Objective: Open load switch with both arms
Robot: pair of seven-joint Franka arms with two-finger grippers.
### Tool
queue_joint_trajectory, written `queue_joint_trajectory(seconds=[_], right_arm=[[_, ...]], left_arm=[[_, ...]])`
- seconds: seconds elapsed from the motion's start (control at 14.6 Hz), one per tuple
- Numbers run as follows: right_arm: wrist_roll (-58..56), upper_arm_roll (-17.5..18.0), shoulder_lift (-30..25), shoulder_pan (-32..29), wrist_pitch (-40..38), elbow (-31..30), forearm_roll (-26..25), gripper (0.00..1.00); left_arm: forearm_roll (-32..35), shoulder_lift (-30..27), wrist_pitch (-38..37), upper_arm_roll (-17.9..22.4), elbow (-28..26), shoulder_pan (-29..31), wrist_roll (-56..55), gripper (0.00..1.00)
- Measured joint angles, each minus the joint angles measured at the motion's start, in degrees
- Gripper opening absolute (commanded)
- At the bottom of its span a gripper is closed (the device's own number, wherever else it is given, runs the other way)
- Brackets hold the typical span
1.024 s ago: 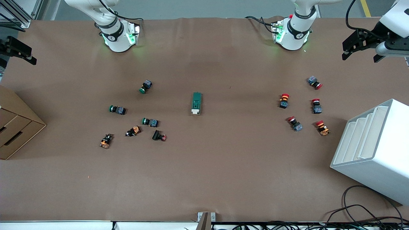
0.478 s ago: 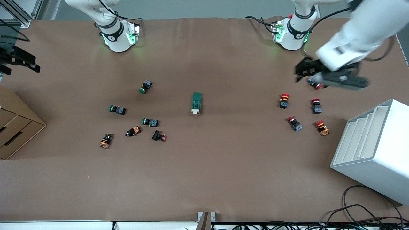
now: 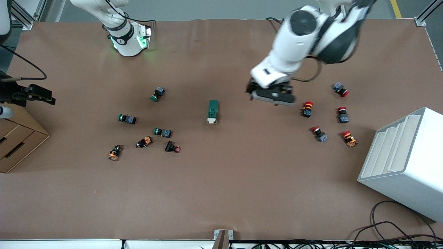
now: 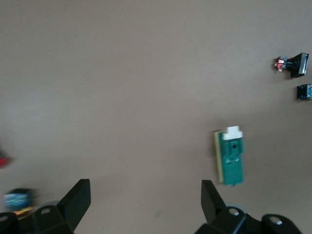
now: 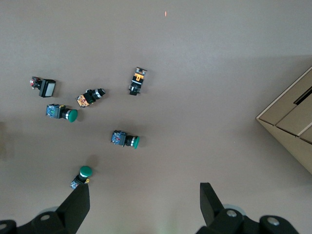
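The load switch (image 3: 213, 111), a dark green oblong block with a white tab at the end nearer the front camera, lies flat mid-table. It also shows in the left wrist view as the load switch (image 4: 230, 156), off to one side of the fingers. My left gripper (image 3: 271, 95) hangs open over bare table between the switch and the red-capped buttons, with nothing between its fingers (image 4: 145, 195). My right gripper (image 3: 38, 95) is open and empty (image 5: 144, 200) over the table's edge at the right arm's end, above the cardboard box.
Green-capped push buttons (image 3: 157, 93) and small orange-and-black parts (image 3: 144, 141) are scattered toward the right arm's end. Red-capped buttons (image 3: 307, 109) lie toward the left arm's end. A cardboard box (image 3: 17, 138) and a white slotted rack (image 3: 405, 162) stand at the table's two ends.
The left arm has swung in from the table's end to high above the table, still short of the load switch. The right gripper has crept inward over the table's edge. The switch has not moved.
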Motion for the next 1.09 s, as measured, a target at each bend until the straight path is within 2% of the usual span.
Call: queue_joint_trajectory(seconds=[0.2, 0.41, 0.68, 0.89, 1.09], right_arm=[[3.1, 0.1, 0.2, 0.1, -1.0, 0.0, 0.2, 1.00], [16.3, 0.6, 0.3, 1.0, -1.5, -0.3, 2.2, 1.00], [36.9, 1.0, 1.4, 4.4, -1.7, -1.6, 4.4, 1.00], [59.2, 1.2, 4.4, 11.9, 2.2, -1.9, 4.7, 1.00], [77.5, 1.4, 9.5, 17.9, 6.5, -1.7, 4.9, 1.00]], left_arm=[[11.2, 7.1, 8.3, -0.1, -1.5, -7.0, -17.0, 0.99], [27.1, 13.7, 12.3, 0.0, -1.4, -11.2, -33.9, 1.00], [50.0, 22.3, 13.1, -0.1, -0.1, -16.1, -58.2, 1.00], [59.4, 26.4, 13.1, -0.1, 0.2, -18.8, -69.1, 0.99], [65.7, 26.9, 11.6, 0.0, 0.5, -22.0, -74.1, 0.99]])
